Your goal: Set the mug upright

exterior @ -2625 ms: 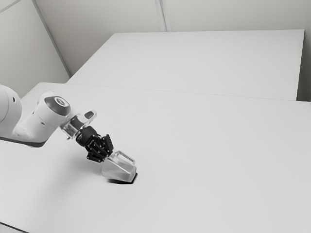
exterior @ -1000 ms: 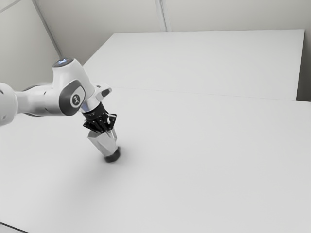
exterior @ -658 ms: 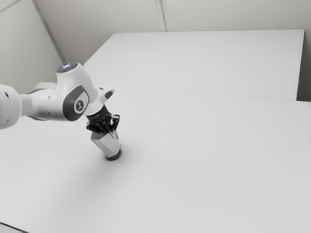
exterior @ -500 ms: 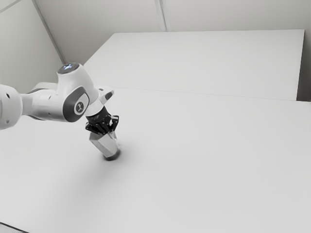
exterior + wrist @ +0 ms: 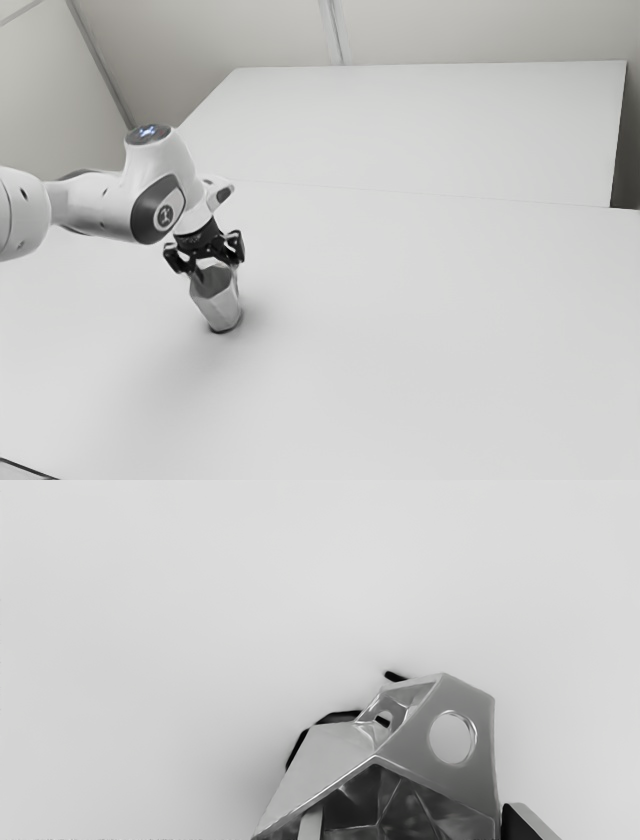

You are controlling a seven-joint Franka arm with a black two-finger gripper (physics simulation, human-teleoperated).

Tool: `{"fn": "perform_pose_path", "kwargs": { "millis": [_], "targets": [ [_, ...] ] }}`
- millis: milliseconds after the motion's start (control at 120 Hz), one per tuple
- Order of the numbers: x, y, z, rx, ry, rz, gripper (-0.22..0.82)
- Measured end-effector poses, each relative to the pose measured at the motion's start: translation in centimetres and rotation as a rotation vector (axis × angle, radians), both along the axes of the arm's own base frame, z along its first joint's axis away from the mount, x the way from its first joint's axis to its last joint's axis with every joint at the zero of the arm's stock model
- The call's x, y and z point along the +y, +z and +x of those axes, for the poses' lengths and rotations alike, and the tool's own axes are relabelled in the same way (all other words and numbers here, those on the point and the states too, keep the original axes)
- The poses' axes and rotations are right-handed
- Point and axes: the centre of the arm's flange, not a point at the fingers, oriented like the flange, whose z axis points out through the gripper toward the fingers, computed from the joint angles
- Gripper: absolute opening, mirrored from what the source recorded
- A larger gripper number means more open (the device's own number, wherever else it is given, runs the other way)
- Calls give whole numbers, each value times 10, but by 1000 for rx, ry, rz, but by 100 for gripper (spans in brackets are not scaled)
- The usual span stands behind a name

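Your pincer (image 5: 217,272) stands wide, one finger (image 5: 311,825) inside the mug's (image 5: 217,306) mouth, the other outside, beside the wall. You have the mug mouth up, base down at the surface (image 5: 400,330); whether it leans, you can't tell.

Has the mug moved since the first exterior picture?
Yes. Against the table seam, the mug is now nearer to it and farther toward the exterior view's left.

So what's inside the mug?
Inside the mug I see dark, faceted inner walls, and one finger of the pincer seems to dip past the rim. In the exterior view, the near wall covers the mug's floor, so I can't tell what lies there.
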Motion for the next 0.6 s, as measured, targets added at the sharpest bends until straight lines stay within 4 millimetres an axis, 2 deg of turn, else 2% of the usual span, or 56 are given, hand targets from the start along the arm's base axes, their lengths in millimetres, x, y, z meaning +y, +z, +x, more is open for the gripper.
{"fn": "perform_pose_path", "kwargs": {
  "millis": [192,308,458,600],
  "targets": [
    [3,18,7,-12,5,6,51],
    [4,38,15,-27,0,6,55],
    [7,89,32,-45,-43,-1,58],
    [9,138,39,-27,-114,-4,59]
  ]
}}
